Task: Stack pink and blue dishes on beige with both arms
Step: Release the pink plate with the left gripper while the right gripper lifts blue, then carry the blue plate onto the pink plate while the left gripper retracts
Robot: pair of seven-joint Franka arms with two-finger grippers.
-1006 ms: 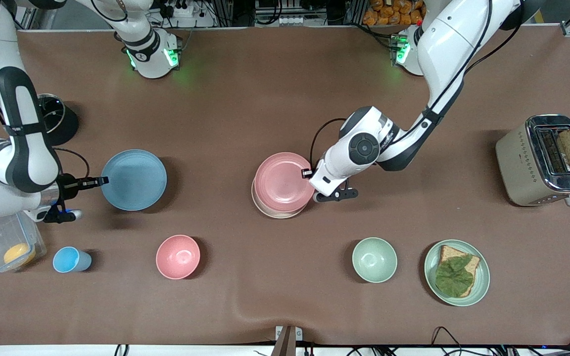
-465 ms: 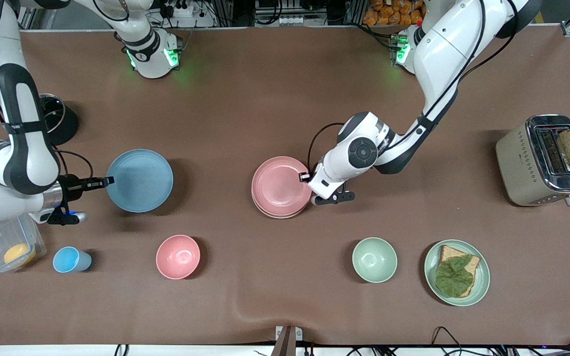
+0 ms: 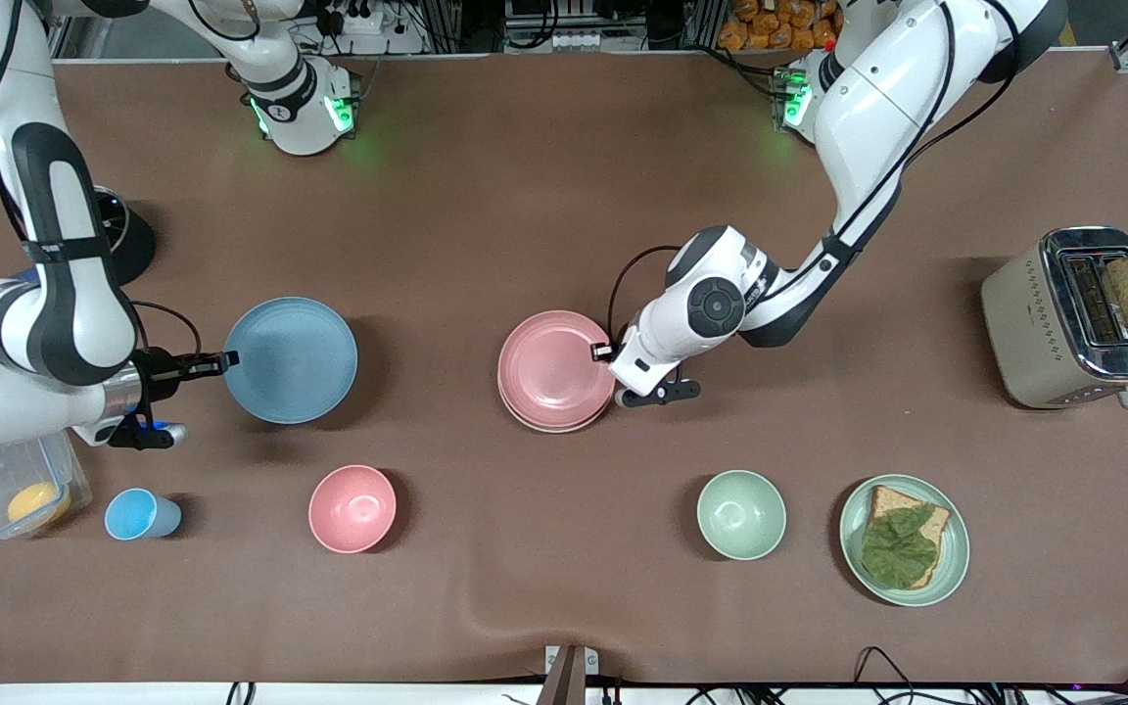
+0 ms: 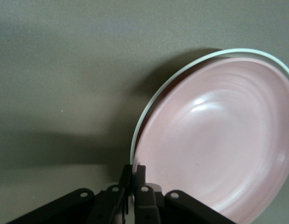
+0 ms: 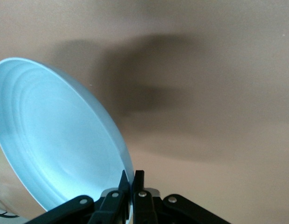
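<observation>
Near the middle of the counter (image 3: 525,196) I see the pink plate (image 3: 554,369) lying on the beige plate (image 3: 546,427), of which only a thin rim shows at the edge nearer the front camera. My left gripper (image 3: 607,349) is at the pink plate's rim on the side toward the left arm's end, and in the left wrist view its fingers (image 4: 141,177) sit narrow, pinching that rim (image 4: 135,144).

Toward the right arm's end, the blue plate (image 3: 291,360) hangs above the counter, casting a shadow beneath it. My right gripper (image 3: 221,363) has its edge; the right wrist view shows the fingers (image 5: 137,182) clamped close on the blue rim (image 5: 128,163), with the plate tilted away from the camera.

Nearer the front camera than the blue plate stand a pink bowl (image 3: 352,508) and a blue cup (image 3: 140,514), and beside the cup, at the counter's edge, a clear box (image 3: 11,480) with something yellow in it. Toward the left arm's end, a green bowl (image 3: 741,514) stands just beside a green plate (image 3: 952,568) carrying bread with a leaf on it. A toaster (image 3: 1073,318) with a slice sticking out stands at that same end, well apart from the stack.
</observation>
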